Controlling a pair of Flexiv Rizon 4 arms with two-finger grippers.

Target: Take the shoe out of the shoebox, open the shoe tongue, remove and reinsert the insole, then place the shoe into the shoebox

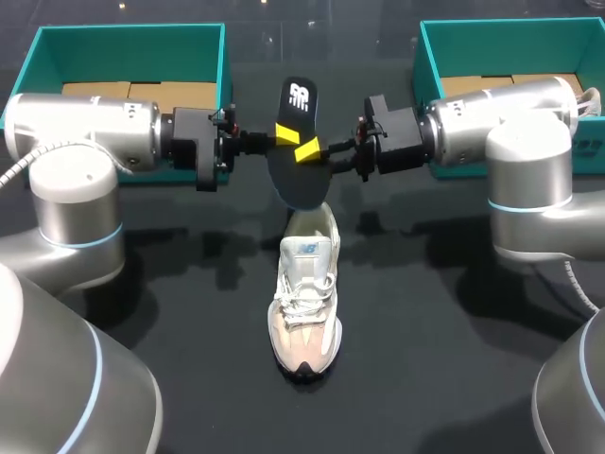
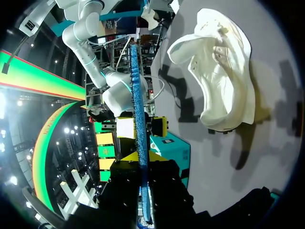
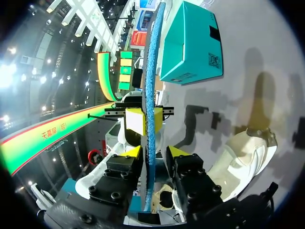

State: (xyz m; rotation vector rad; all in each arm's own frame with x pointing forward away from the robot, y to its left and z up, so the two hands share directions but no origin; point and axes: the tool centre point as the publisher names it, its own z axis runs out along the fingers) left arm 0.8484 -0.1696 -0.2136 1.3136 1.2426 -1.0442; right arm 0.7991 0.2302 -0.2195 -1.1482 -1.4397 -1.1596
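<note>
Fingers: the left gripper [image 1: 283, 132] pinches one long edge of the insole [image 1: 299, 184] between its yellow tips. The right gripper [image 1: 309, 151] pinches the opposite edge in the same way.

The insole hangs in the air between them, wider end lowest, just above the heel of the shoe [image 1: 304, 303]. The shoe stands upright at the middle of the table [image 1: 425, 331], toe toward the near edge. One shoebox [image 1: 132, 33] sits at the far left corner, a second box [image 1: 510, 28] at the far right corner.

Assessment: the insole looks thin and light, and held by one edge alone it would likely keep its shape. A hold near its narrow end should let the wide end feed in first. The shoe is light with a soft upper and may slide, so steady it at the heel collar.
</note>
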